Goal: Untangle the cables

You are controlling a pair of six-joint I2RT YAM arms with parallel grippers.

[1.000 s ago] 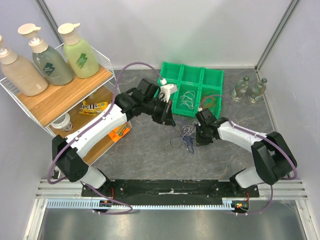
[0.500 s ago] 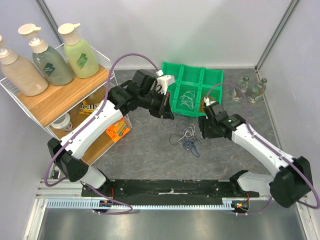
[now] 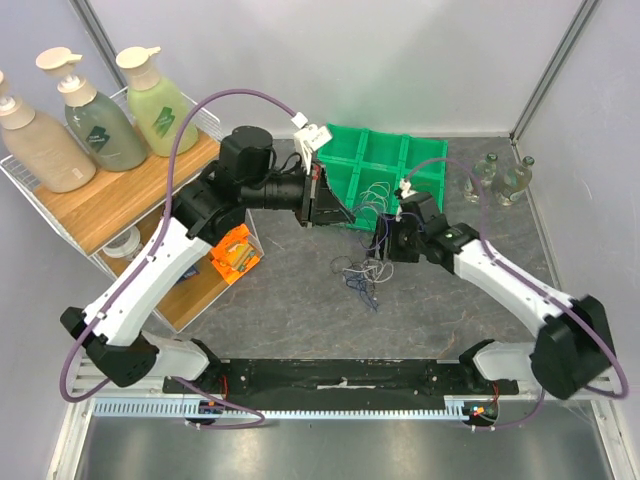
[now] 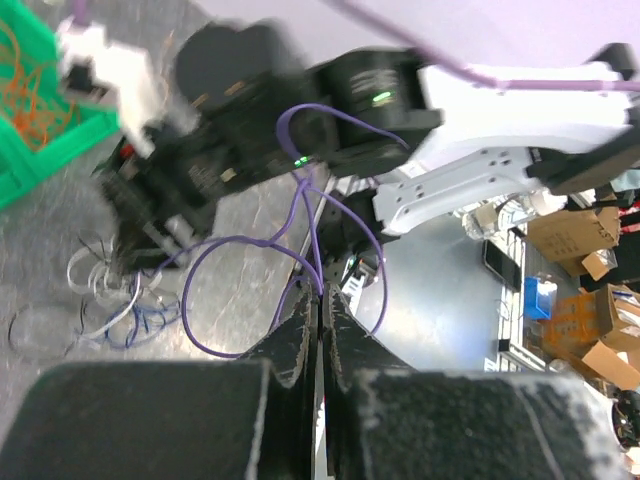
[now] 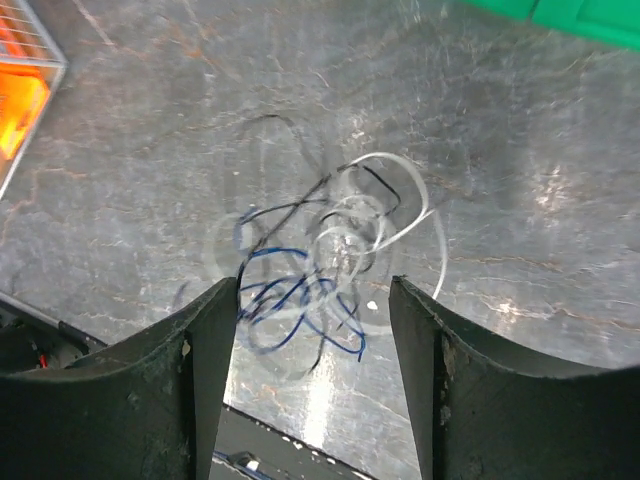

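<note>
My left gripper (image 3: 340,213) (image 4: 322,292) is raised near the green tray (image 3: 432,160) and is shut on a thin purple cable (image 4: 215,345). The cable hangs in a loop under the closed fingertips. On the grey table lies a tangle of blue, white and black cables (image 3: 362,272) (image 5: 318,280). My right gripper (image 3: 386,248) (image 5: 313,290) hovers just above that tangle, open, with nothing between its fingers (image 5: 210,330). Loose wires also lie in the tray's compartments, orange ones (image 4: 25,75) among them.
A wire shelf (image 3: 110,200) with pump bottles (image 3: 155,100) stands at the left, and an orange packet (image 3: 235,252) lies on its lower shelf. Glass bottles (image 3: 500,178) stand at the back right. The tray (image 5: 570,15) lies just beyond the tangle.
My right gripper has opened and let go of the tangle, shifting slightly towards the tray. The left arm has lifted and swung back with the purple cable in its fingers.
</note>
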